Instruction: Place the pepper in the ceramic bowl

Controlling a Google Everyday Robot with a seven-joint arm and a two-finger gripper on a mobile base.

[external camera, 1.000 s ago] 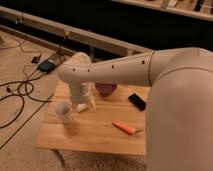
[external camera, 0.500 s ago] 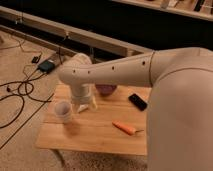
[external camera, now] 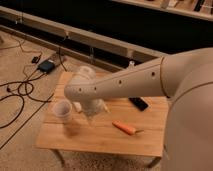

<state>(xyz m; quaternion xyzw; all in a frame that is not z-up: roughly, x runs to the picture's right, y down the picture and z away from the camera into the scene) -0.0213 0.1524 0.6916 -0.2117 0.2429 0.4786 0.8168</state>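
The orange pepper lies on the wooden table, right of centre, with its thin stem pointing right. My arm reaches across the table from the right. Its gripper hangs down over the table's left-middle, left of the pepper and apart from it. The dark ceramic bowl is hidden behind the arm.
A translucent whitish cup stands at the table's left, close beside the gripper. A pale block sits between them. A black flat object lies at the back right. Cables and a dark box lie on the floor at left.
The arm has come forward over the table, and now covers the bowl that showed behind it. The pepper and cup have not moved.
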